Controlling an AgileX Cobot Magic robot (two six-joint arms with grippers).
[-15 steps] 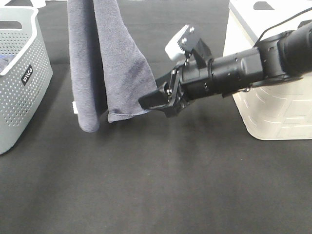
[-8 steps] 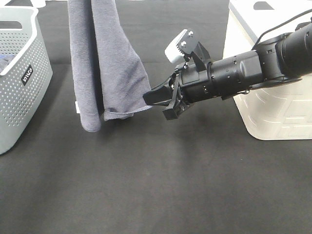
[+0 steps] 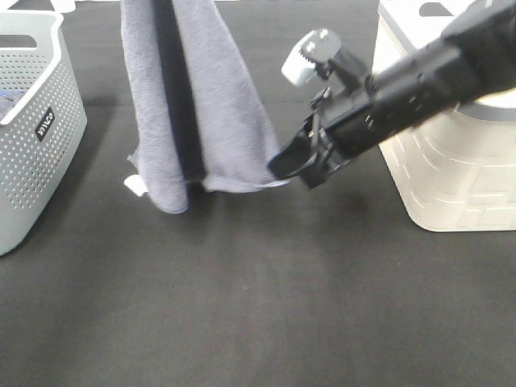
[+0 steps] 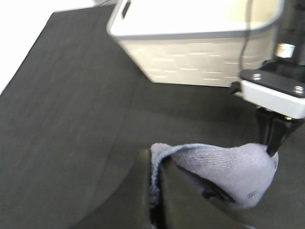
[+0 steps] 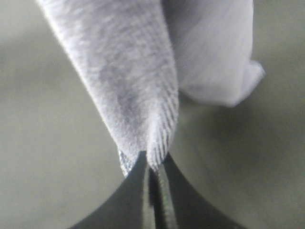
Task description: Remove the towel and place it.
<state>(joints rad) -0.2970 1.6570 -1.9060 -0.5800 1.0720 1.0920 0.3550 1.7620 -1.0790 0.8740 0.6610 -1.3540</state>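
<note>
The grey-lavender towel [image 3: 197,97] hangs folded lengthwise from above the top edge of the exterior view, its lower end just over the black table cloth [image 3: 258,306]. A small white tag [image 3: 135,185] shows at its lower left corner. My right gripper [image 3: 284,168] is shut on the towel's lower right corner; the right wrist view shows the cloth [image 5: 128,90] pinched between the fingertips [image 5: 153,168]. My left gripper is out of the exterior view; in the left wrist view the towel [image 4: 219,167] drapes over its dark closed fingers [image 4: 150,195], high above the table.
A grey perforated basket [image 3: 32,129] stands at the left edge. A white bin [image 3: 451,169] stands at the right, behind my right arm; it also shows in the left wrist view [image 4: 200,43]. Black cloth covers the table.
My right gripper has closed on the towel's lower corner and moved right and slightly up, pulling the lower edge out. The whole towel has shifted to the right.
</note>
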